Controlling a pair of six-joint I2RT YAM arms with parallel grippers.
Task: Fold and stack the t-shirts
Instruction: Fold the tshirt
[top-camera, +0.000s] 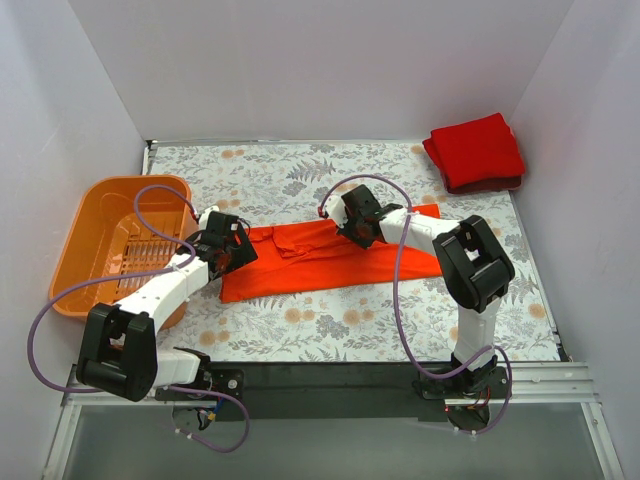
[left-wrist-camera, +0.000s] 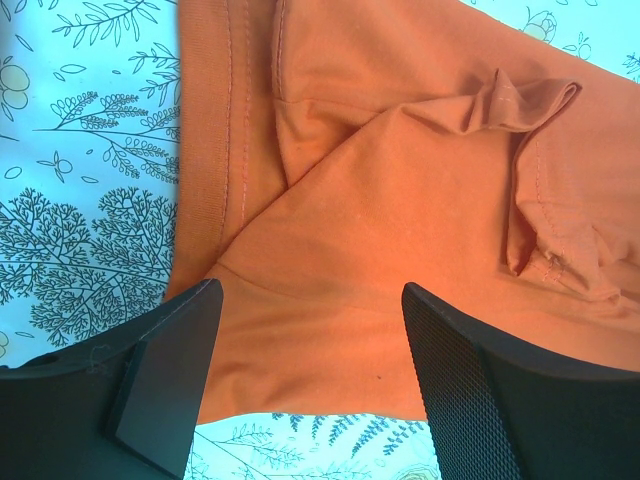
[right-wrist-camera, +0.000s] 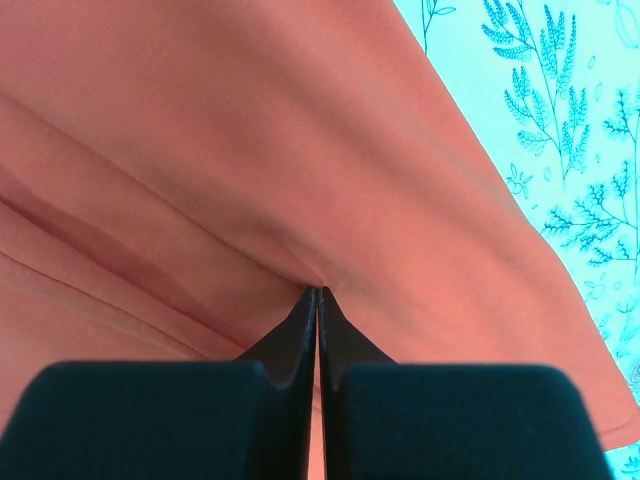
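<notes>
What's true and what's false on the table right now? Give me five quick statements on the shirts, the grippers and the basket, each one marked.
1. The right gripper is shut on the orange shirt. True.
2. The left gripper is clamped on the orange shirt. False: its jaws stand open over the shirt's left end.
3. The red shirt lies folded in the far right corner. True.
4. The orange shirt is stacked on the red shirt. False: it lies stretched out mid-table, apart from the red one.
5. No shirt shows in the basket on the left. True.
</notes>
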